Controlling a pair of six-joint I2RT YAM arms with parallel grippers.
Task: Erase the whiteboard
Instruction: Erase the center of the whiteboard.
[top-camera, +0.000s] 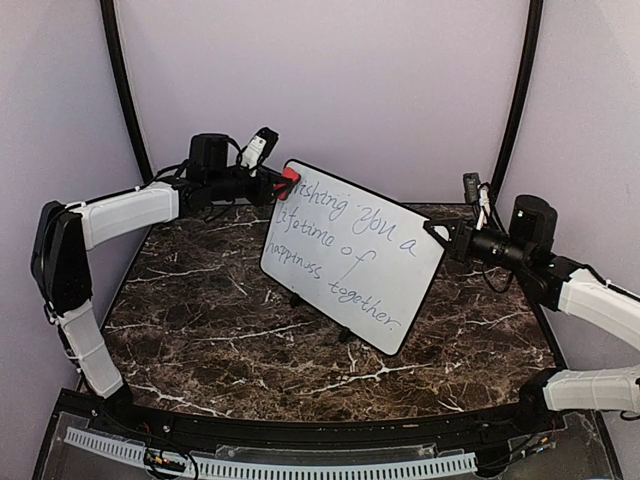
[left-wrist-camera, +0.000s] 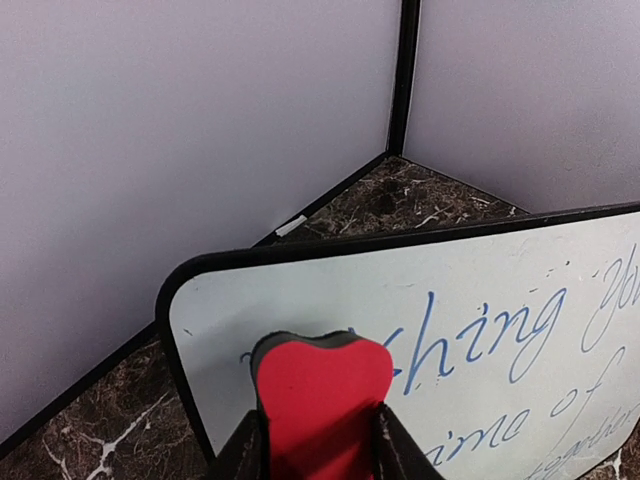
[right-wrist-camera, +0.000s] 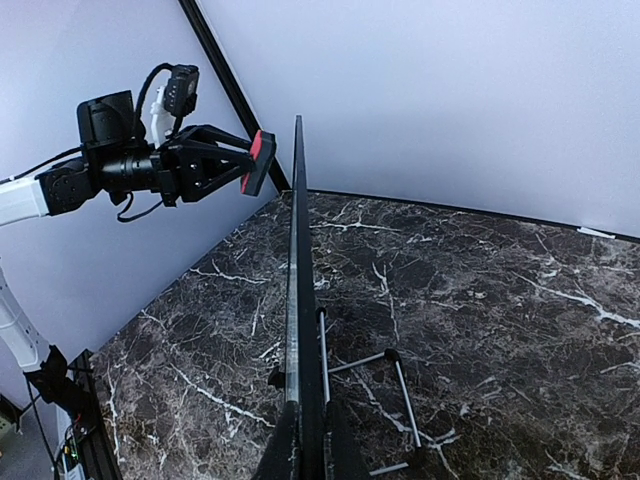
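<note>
The whiteboard (top-camera: 350, 255) stands tilted on a wire stand, with blue handwriting across its face (left-wrist-camera: 470, 300). My left gripper (top-camera: 283, 184) is shut on a red eraser (left-wrist-camera: 320, 390) at the board's top left corner, over the first letter. In the right wrist view the eraser (right-wrist-camera: 262, 160) and left gripper (right-wrist-camera: 245, 165) sit just off the board's face, with a narrow gap showing. My right gripper (top-camera: 440, 236) is shut on the board's right edge. From that wrist the board (right-wrist-camera: 297, 250) appears edge-on, running away from the jaws of the right gripper (right-wrist-camera: 310, 435).
A thin wire stand (right-wrist-camera: 395, 385) props the board from behind on the dark marble table (top-camera: 200, 310). Pale walls with black corner posts (left-wrist-camera: 403, 75) close in the back and sides. A black rail (top-camera: 300, 440) runs along the near table edge.
</note>
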